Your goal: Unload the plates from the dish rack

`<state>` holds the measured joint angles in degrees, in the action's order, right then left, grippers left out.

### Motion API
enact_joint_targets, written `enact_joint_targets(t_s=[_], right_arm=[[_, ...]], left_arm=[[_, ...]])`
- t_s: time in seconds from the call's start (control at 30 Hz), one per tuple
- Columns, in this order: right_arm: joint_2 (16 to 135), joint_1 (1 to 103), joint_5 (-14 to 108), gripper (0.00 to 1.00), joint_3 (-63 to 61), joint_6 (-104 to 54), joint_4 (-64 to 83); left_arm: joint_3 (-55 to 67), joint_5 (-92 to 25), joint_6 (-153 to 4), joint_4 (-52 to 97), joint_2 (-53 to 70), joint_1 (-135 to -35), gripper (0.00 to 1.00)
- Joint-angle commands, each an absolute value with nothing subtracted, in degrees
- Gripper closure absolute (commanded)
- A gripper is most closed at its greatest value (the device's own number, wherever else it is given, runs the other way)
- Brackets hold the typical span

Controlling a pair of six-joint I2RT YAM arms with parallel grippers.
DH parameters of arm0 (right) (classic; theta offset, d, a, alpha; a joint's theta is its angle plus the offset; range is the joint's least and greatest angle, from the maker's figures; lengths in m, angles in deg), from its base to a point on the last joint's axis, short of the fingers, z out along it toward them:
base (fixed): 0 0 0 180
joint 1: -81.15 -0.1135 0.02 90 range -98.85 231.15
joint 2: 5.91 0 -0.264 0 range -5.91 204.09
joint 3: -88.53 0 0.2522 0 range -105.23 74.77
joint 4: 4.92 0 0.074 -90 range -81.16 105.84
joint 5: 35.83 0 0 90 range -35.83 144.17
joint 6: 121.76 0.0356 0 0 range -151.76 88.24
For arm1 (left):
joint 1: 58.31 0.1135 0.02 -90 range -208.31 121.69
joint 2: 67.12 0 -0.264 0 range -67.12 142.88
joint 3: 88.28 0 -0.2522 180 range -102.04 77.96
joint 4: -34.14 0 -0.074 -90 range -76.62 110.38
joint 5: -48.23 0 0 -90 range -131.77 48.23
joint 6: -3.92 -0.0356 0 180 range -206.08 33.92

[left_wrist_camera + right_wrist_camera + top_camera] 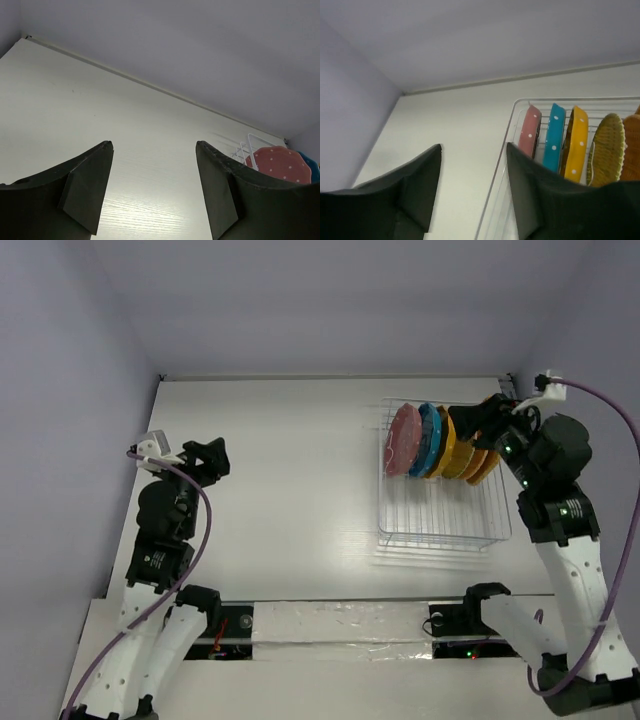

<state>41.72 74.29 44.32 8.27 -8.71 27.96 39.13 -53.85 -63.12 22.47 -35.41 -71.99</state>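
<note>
the dish rack [440, 515] sits on the white table [280, 470], on the right arm's side; all the plates stand on edge in a row across its far half, leaning on one another; from the rack's left end come the pink plate [403, 438] with white dots, the blue plate [430, 438], the yellow-orange plate [452, 450], then the tan woven plates [480, 465] at the rack's right end; the near half of the rack holds only bare wire.

the right gripper [478, 418] hangs over the rack's far right corner, above the woven plates; in the right wrist view its fingers [420, 185] are spread wide with nothing but table between them, and the plates show just past the finger nearer the rack; whether that finger touches a plate cannot be told.

the left gripper [207, 457] is well apart from the rack, out over the table to the rack's left; its fingers [90, 190] are also spread wide and grip nothing; from its wrist camera the rack's corner and the pink plate show far off.
</note>
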Motion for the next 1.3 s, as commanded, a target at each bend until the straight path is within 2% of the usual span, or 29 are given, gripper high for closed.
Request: enact_joint_targets(t_s=[0.0,0.1,0.13,0.2,0.23,0.3,0.33,0.37,0.5,0.53,0.6,0.63,0.73,0.9,1.03,1.27], right_arm=[[47.0,67.6,52.6,0.62,2.5,-11.0,30.7],[51.9,62.3,62.3,0.95,-1.8,-13.2,33.9],[55.2,61.6,64.2,1.00,-4.8,-13.7,36.3],[58.1,60.8,69.5,1.00,-7.0,-14.8,37.9],[59.2,60.8,70.9,1.00,-7.9,-15.1,39.0],[62.1,60.8,74.2,1.00,-9.8,-16.3,39.0],[63.4,60.8,74.9,1.00,-10.8,-16.6,40.2],[66.2,60.8,75.1,0.99,-13.1,-16.8,40.8],[72.5,60.8,74.5,0.60,-16.9,-17.7,41.7],[73.7,60.8,74.2,0.44,-17.4,-17.8,41.9],[77.3,60.8,72.6,0.37,-19.3,-18.1,42.2],[78.5,60.8,72.3,0.33,-20.0,-18.2,42.9],[83.5,60.8,72.7,0.33,-22.1,-18.4,43.7],[87.5,60.8,72.6,0.36,-22.1,-17.7,43.4],[90.1,60.8,74.9,0.37,-21.5,-17.3,43.8],[93.6,60.8,76.6,0.37,-18.1,-16.3,43.0]], left_arm=[[39.3,-53.6,-64.6,22.7,-37.1,-72.1,0.37],[39.6,-53.6,-64.6,23.2,-37.4,-72.1,0.44],[39.7,-53.6,-64.5,23.5,-37.3,-72.6,0.50],[39.7,-53.6,-64.6,23.5,-37.4,-72.6,0.61],[39.8,-53.6,-64.6,23.6,-37.5,-73.2,0.78],[39.8,-53.6,-64.7,23.4,-37.6,-73.2,1.00],[39.7,-53.6,-64.8,23.2,-37.6,-73.2,1.00],[39.6,-53.6,-64.7,23.0,-37.6,-73.2,1.00],[39.5,-53.6,-65.0,22.1,-37.8,-73.2,1.00],[39.5,-53.6,-64.9,21.8,-37.8,-73.2,0.95],[39.5,-53.6,-65.0,21.7,-37.7,-73.2,0.86],[39.5,-53.6,-65.0,21.8,-37.6,-73.2,0.77],[39.5,-53.6,-65.1,22.0,-37.5,-73.7,0.67],[39.5,-53.6,-65.2,21.9,-37.8,-73.7,0.61],[39.5,-53.6,-65.2,22.0,-37.9,-74.2,0.50],[39.5,-53.6,-65.4,21.9,-38.0,-74.2,0.45]])
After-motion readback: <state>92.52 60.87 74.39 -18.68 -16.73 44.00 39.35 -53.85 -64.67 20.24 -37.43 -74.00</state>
